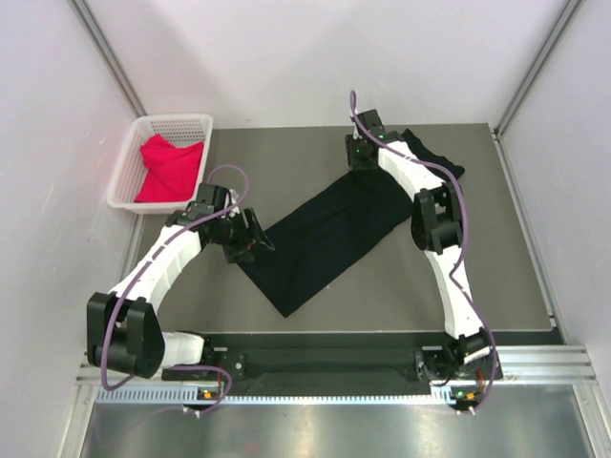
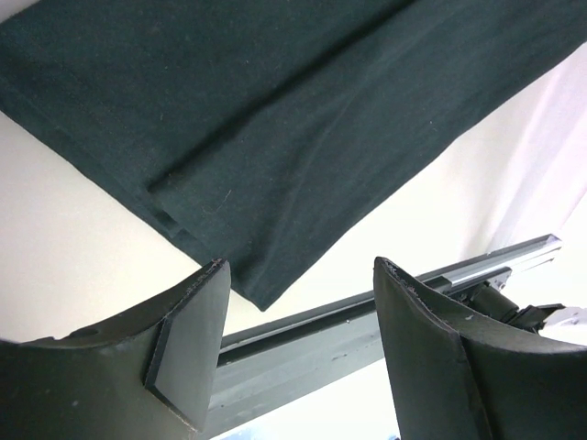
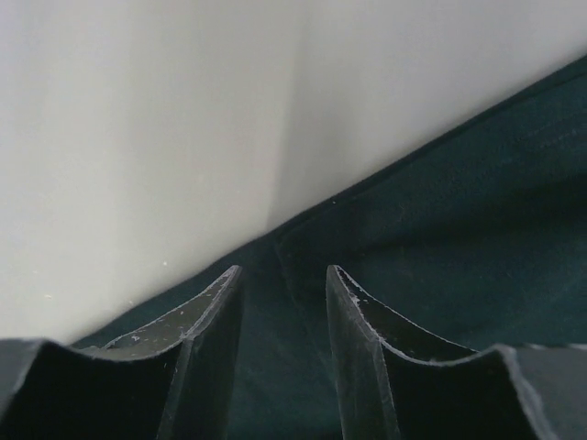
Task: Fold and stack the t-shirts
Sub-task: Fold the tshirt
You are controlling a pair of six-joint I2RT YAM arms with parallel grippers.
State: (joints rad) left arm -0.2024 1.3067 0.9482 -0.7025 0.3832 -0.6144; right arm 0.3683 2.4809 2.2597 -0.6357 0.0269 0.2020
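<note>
On table (image 1: 477,267): black t-shirt (image 1: 325,234), diagonal folded strip. My left fingers (image 1: 256,239) wide at its side edge, right fingers (image 1: 360,160) narrowly parted over far end, both empty, likely staging next fold. Red-pink t-shirt (image 1: 167,170) in basket (image 1: 177,121).

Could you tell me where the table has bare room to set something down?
Bare mat lies right of the right arm and along the far edge between basket and right gripper. The black t-shirt crowds the middle.

Grey table (image 1: 477,267): black t-shirt (image 1: 325,234) spread diag. across mid; white basket (image 1: 177,121) at far-L corner.
</note>
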